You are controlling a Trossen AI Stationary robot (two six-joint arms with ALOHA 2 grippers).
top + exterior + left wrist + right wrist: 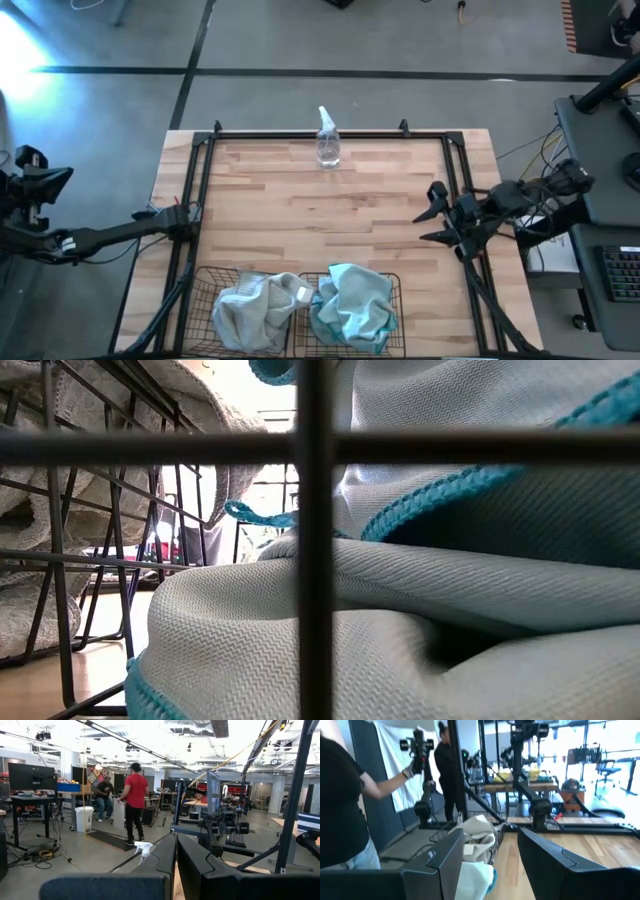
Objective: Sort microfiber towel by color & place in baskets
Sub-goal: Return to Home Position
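Two black wire baskets stand side by side at the table's near edge. The left basket [204,278] holds a heap of pale grey-white microfiber towels [255,310]; the right basket [396,282] holds crumpled light blue towels [350,308]. In the low view the blue towel [420,610] fills the picture behind the mesh, with grey cloth [25,510] at the left. My left gripper [190,213] is shut out beyond the table's left edge, its fingers [175,857] holding nothing. My right gripper [437,213] stands open at the right edge, nothing between its fingers [490,839].
A clear spray bottle [327,140] stands upright at the middle of the far edge. The black table frame [330,134] runs along the far and side edges. People stand in the room beyond, one close to the table's near side.
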